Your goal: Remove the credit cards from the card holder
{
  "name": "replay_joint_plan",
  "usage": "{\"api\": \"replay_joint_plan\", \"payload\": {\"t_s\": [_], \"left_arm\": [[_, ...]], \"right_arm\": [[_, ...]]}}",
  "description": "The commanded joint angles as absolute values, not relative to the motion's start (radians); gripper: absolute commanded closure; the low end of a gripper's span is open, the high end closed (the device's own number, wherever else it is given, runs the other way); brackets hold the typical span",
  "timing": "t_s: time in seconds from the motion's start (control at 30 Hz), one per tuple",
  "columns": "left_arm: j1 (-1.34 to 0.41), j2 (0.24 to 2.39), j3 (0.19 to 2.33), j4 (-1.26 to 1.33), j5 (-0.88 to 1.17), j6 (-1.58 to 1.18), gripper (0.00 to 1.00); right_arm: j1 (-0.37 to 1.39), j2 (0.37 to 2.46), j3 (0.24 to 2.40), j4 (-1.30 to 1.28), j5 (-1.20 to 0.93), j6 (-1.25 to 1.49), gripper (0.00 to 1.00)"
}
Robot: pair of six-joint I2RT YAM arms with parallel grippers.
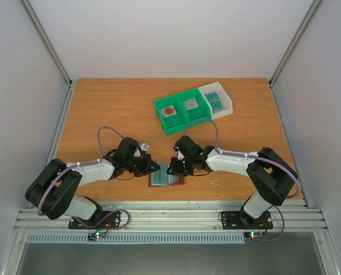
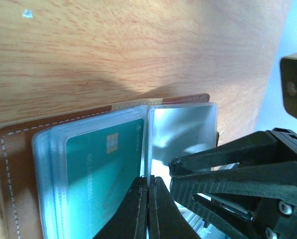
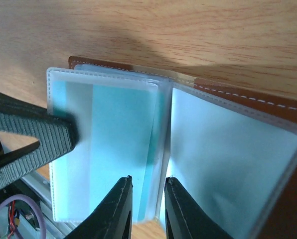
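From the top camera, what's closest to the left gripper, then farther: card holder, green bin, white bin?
1. Card holder, right beside the left gripper, near edge.
2. Green bin, farther back, middle.
3. White bin, farthest, back right.

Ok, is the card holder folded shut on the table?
No, the card holder lies spread open, its inside facing up, with a teal card showing in one pocket.
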State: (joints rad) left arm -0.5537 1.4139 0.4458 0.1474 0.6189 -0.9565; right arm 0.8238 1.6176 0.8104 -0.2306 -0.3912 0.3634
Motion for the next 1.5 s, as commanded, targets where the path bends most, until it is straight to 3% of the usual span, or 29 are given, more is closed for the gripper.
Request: {"api": "replay_joint_plan", "payload": {"t_s": [0.0,0.2,0.33,0.5,0.87,1.47], "left_arm": [[-0.552,1.386,0.514,-0.011,0.583,-0.865,1.0],[-0.552,1.365,0.536,-0.094,0.567,-0.828,0.99],[-0.554,1.355,0.49,0.034,0.64,-0.886,0.81],[-0.567,1.35,0.481,0.108,0.658,-0.942,0.74],[-0.619,1.353,0.499,0.142,0.66,-0.989,0.74],[-0.687,1.399,0.523,0.218,0.64,-1.019,0.69]], "right_arm": [[0.822,1.584,0.814,-0.274,-0.374,0.326,0.82],[0.822,1.626,0.733,-0.127,-0.434,0.381,0.88],[0.822,1.622,0.682,-0.046,-0.461,0.423,0.91],[0.823,1.569,0.667,-0.064,-0.423,0.41,0.91],[0.823,1.549,0.668,-0.043,-0.394,0.418,0.92],[0.819,1.273,0.612,-0.245,-0.073,0.403,0.91]]}}
